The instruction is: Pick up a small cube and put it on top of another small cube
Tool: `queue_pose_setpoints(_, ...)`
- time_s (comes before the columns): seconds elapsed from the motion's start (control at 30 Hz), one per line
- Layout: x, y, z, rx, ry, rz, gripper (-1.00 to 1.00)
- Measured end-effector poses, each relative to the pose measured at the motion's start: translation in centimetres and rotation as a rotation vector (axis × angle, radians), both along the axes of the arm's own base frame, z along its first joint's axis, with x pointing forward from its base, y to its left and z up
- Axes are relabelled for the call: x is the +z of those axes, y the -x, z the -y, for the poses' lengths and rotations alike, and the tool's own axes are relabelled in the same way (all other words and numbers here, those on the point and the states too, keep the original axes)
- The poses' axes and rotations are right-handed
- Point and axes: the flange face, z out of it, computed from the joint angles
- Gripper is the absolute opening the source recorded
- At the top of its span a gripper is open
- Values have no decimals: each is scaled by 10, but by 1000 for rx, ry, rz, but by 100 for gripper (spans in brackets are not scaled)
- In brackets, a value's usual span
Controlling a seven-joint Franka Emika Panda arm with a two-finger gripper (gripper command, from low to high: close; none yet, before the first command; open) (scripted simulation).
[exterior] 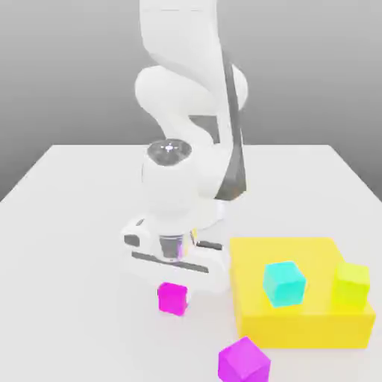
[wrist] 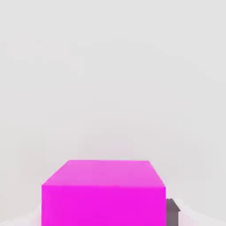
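The small cube [exterior: 172, 299], plain hot-pink magenta, rests on the white table [exterior: 67, 246] right under my hand. My gripper [exterior: 175, 286] points straight down over it, with the jaws closed against the cube's sides. The same small cube [wrist: 103, 194] looms close in the hand view, and one dark fingertip [wrist: 172, 211] presses at its edge. A slightly larger purple-violet cube [exterior: 243, 362] lies nearer the front, toward the exterior view's right.
A wide, flat yellow block [exterior: 298, 317] sits at the exterior view's right, close to the hand. On it stand a cyan cube [exterior: 284, 283] and a yellow-green cube [exterior: 351, 285]. The arm's white body [exterior: 190, 112] rises behind the hand.
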Motion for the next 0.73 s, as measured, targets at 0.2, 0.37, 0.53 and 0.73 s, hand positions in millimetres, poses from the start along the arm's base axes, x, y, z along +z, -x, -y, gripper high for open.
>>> queue_pose_setpoints(0.2, 53, -23, -44, 219, -2, 1, -100)
queue_pose_setpoints(0.37, 111, -49, -121, 580, -3, 1, -100)
queue_pose_setpoints(0.53, 136, -49, -184, 846, -2, -1, -100)
queue_pose_setpoints(0.73, 101, -48, -187, 860, 0, -1, 100)
